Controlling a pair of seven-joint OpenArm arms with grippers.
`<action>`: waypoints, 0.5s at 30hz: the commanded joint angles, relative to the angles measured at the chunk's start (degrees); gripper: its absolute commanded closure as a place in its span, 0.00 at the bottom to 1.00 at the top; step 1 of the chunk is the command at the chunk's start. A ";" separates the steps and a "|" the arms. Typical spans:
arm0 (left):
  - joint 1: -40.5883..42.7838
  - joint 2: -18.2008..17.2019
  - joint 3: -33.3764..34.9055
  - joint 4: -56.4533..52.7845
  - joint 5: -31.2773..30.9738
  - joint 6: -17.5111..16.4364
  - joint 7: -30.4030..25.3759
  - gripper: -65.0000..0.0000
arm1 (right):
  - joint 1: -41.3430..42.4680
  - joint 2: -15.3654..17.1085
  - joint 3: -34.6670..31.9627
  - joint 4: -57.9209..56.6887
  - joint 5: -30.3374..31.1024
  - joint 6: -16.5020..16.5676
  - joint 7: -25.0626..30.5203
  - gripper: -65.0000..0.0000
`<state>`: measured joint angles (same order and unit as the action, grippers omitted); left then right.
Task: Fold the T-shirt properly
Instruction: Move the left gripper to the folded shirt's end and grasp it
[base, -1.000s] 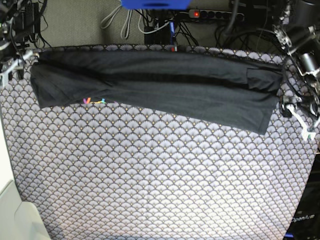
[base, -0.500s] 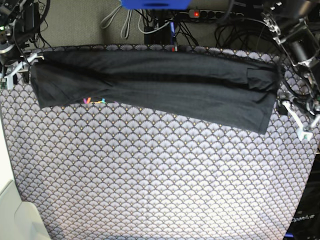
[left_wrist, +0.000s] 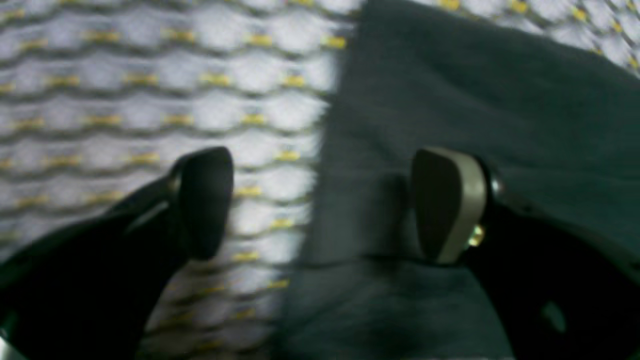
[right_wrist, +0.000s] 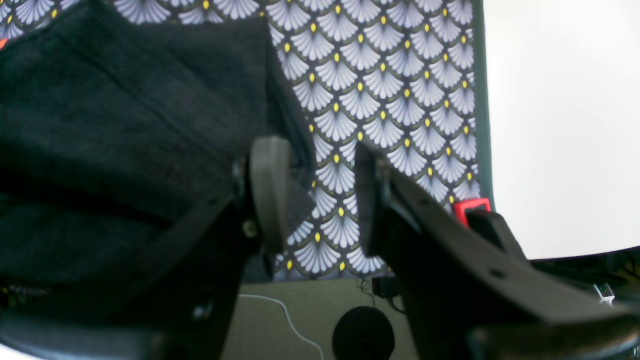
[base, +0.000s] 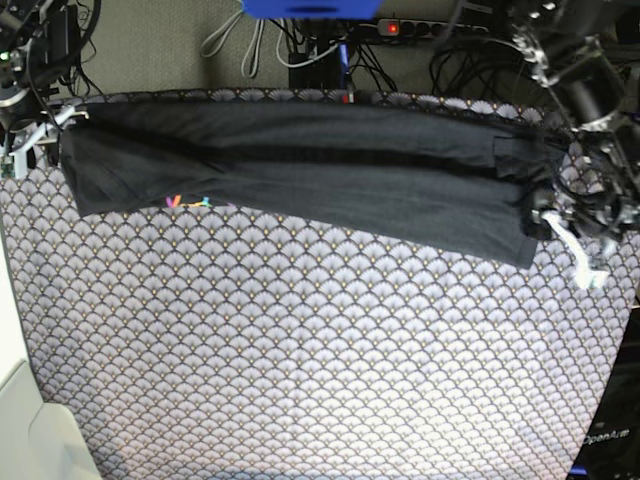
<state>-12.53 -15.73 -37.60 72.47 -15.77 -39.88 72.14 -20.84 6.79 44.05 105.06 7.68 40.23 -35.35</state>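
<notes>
The T-shirt (base: 300, 170) lies folded into a long band, crosswise folds remaining, its ends between each spread, empty claw (left_wrist: 320, 205).

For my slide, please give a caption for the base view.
Dark T-shirt folded into a long band on scallop-print tablecloth, one end effector at each end.
</notes>
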 joint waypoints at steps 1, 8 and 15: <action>-0.87 -0.76 -0.07 1.16 -0.98 -0.12 -0.18 0.16 | -0.13 0.82 0.21 0.83 0.45 -0.23 1.38 0.65; 1.24 1.09 -0.15 1.34 -1.15 -0.12 0.78 0.16 | -0.13 0.82 0.21 0.83 0.45 -0.23 1.38 0.65; 1.77 0.74 -0.07 -1.13 -0.89 -0.12 0.17 0.16 | 0.05 0.82 0.21 0.83 0.45 -0.23 1.38 0.65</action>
<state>-10.09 -14.31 -37.63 70.89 -16.38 -39.92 72.18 -20.82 6.79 44.01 105.06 7.68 40.23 -35.35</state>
